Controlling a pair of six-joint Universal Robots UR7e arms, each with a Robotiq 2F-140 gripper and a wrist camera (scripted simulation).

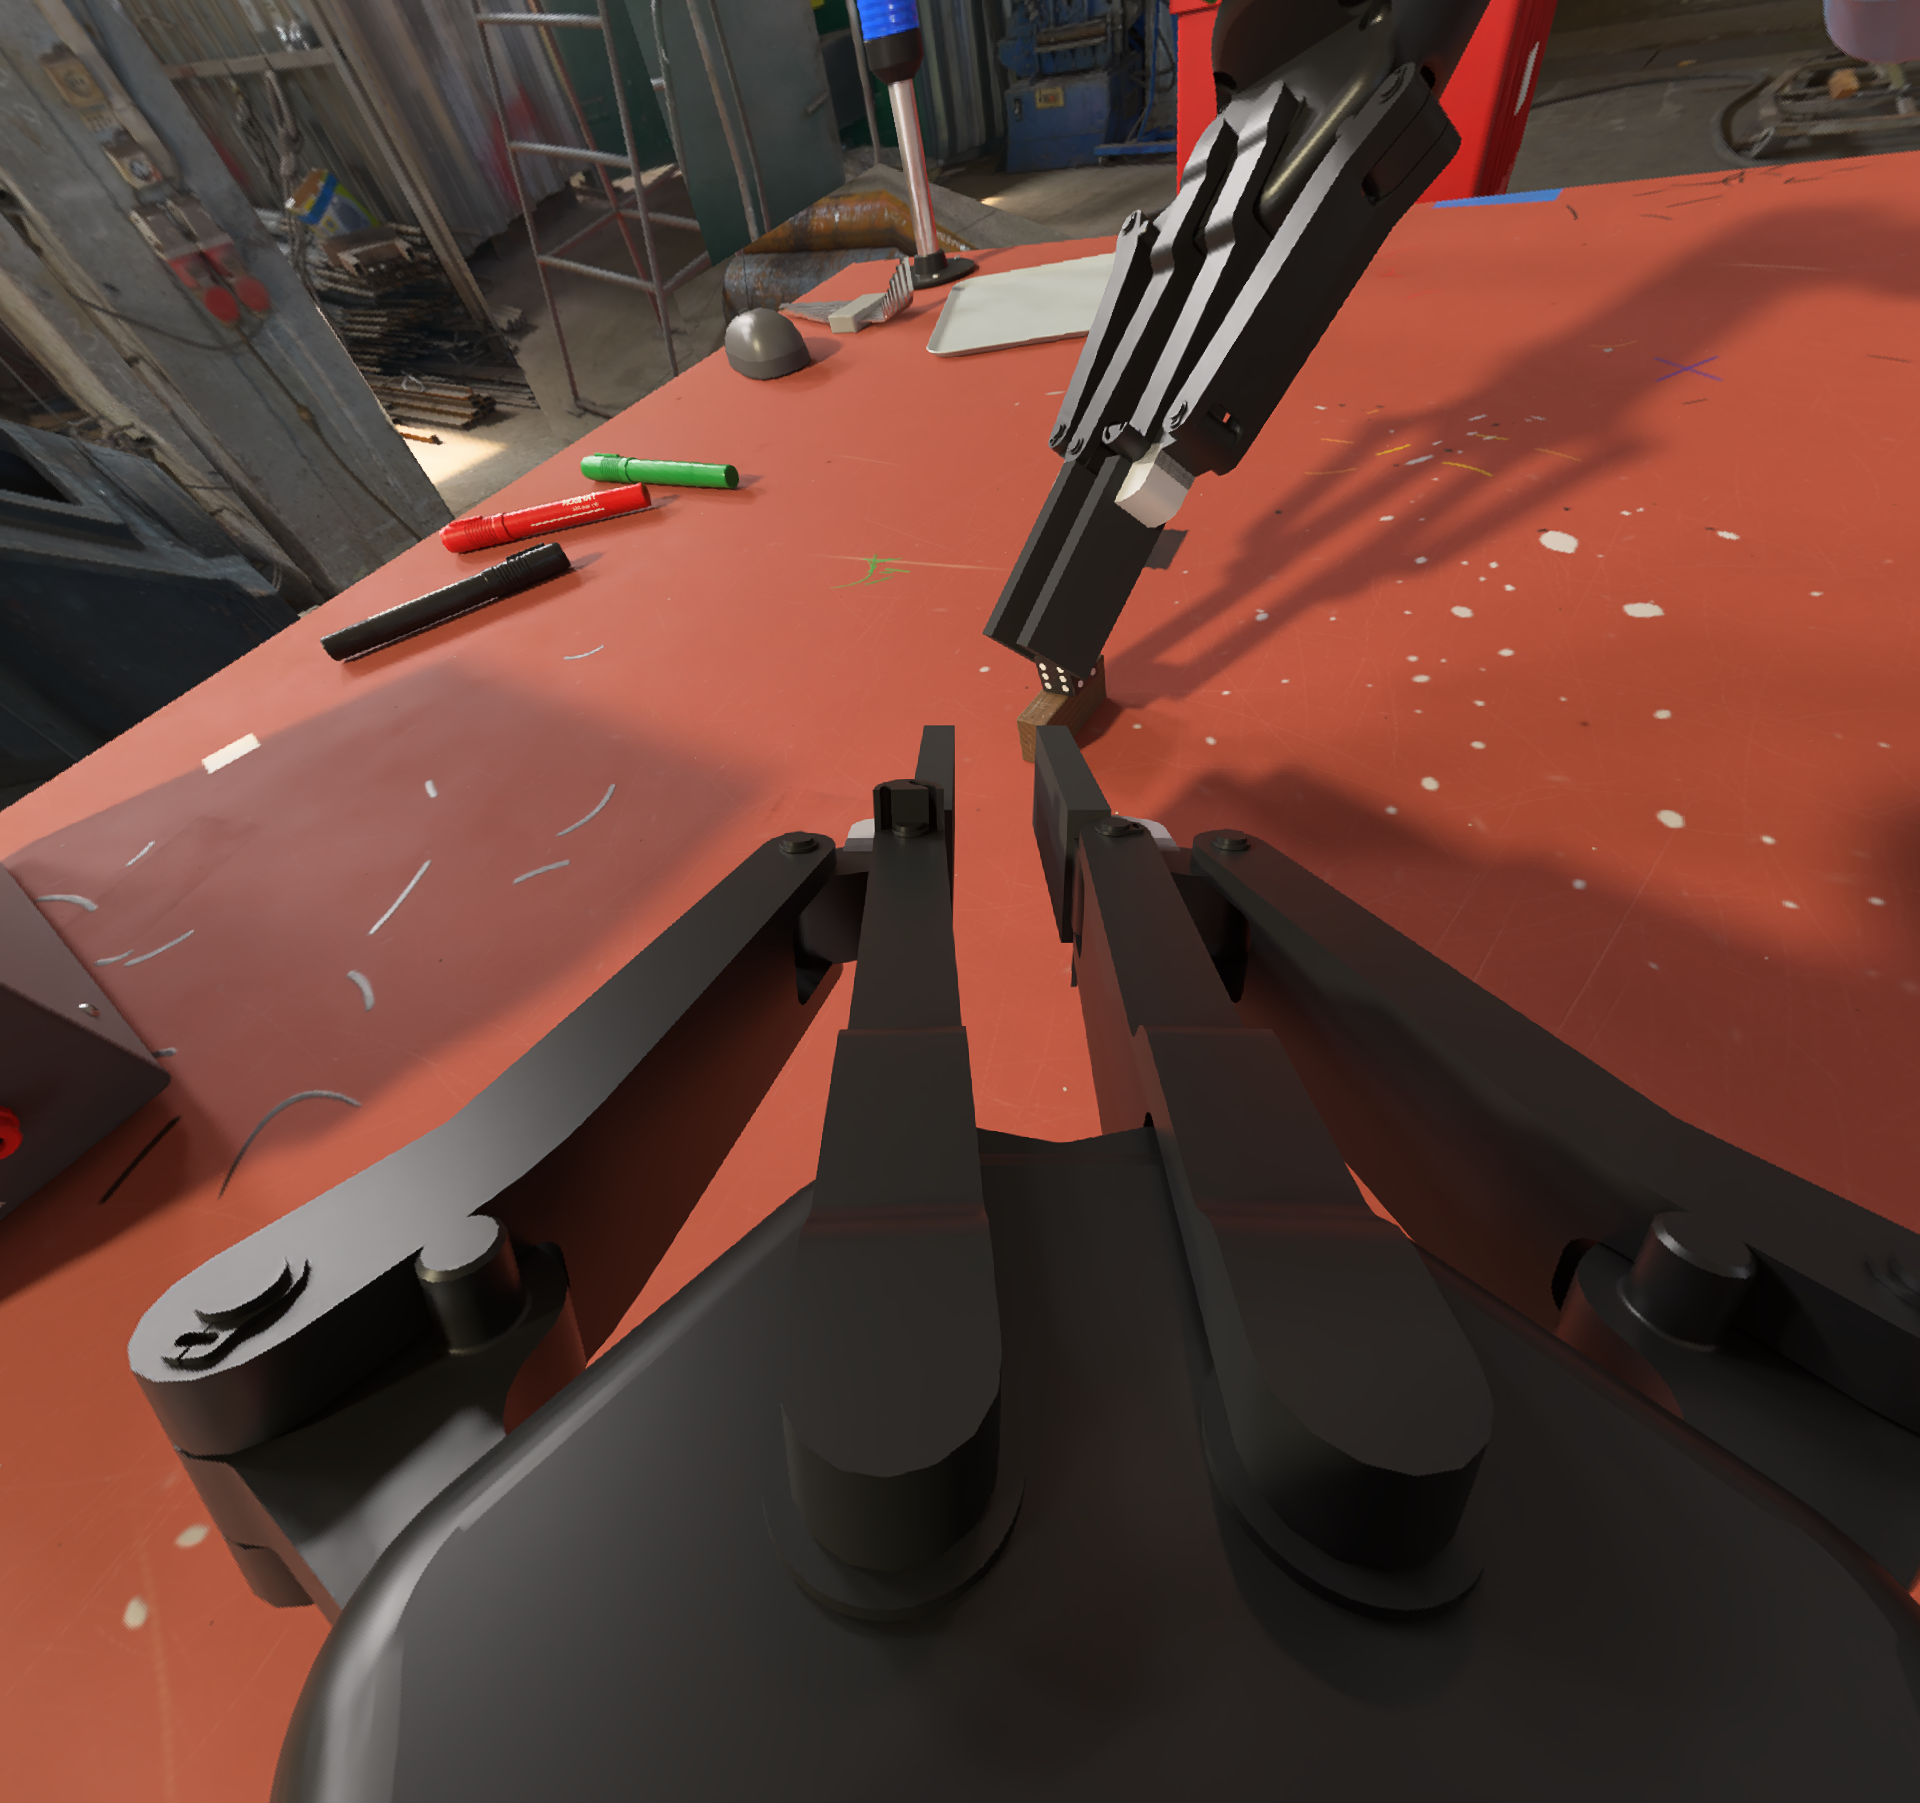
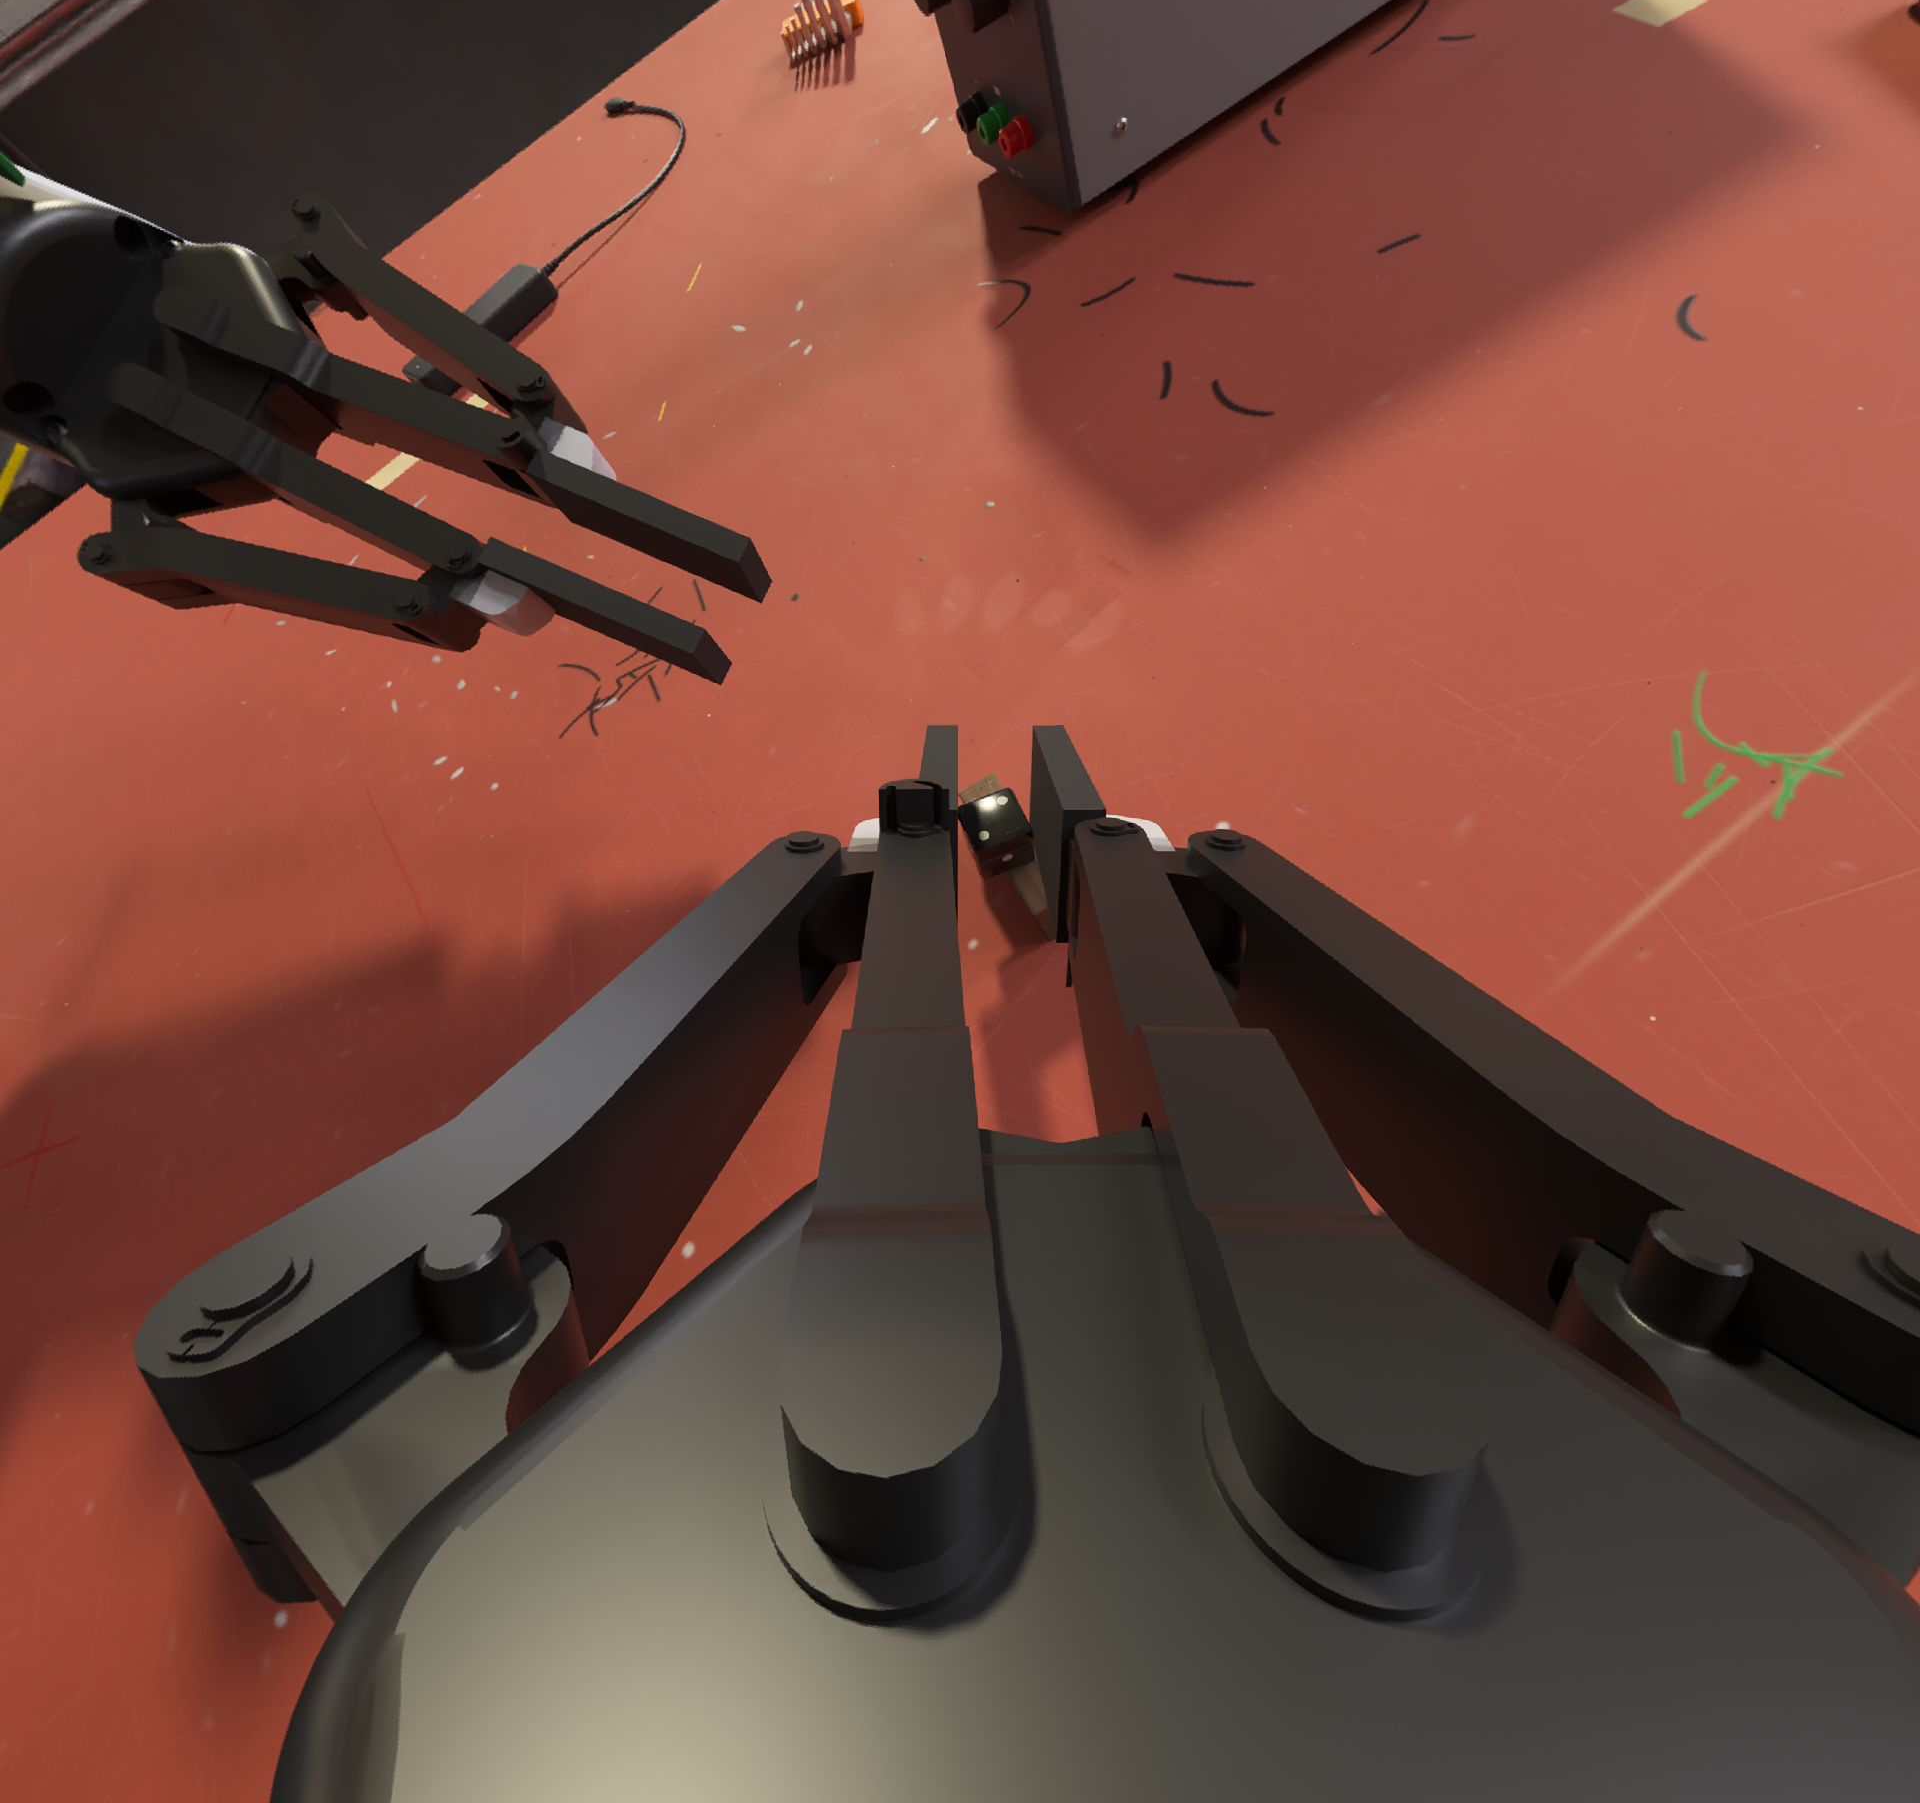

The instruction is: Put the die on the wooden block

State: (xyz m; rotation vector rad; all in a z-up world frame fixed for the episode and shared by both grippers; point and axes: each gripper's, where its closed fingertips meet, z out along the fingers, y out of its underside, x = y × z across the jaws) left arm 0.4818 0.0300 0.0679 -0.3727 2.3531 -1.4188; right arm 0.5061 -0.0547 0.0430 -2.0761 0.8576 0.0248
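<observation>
Die perched on a narrow block, fingers close around it

The right gripper [image 2: 994, 751] has its fingers slightly apart beside the die [image 2: 992, 815] on the wooden block [image 2: 1023, 875]; a sideways brush while withdrawing could knock it onto the desk [image 2: 1351, 714]. The left gripper [image 1: 992, 751] waits near the block, fingers slightly apart, empty.

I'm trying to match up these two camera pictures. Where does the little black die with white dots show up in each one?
Left wrist view: the die sits just above centre, on the wooden block, under the right gripper's fingertips.
Right wrist view: the die is just below centre, between that camera's own fingers, on the wooden block.
Shared landmark: the green scribble on the red table.
</observation>
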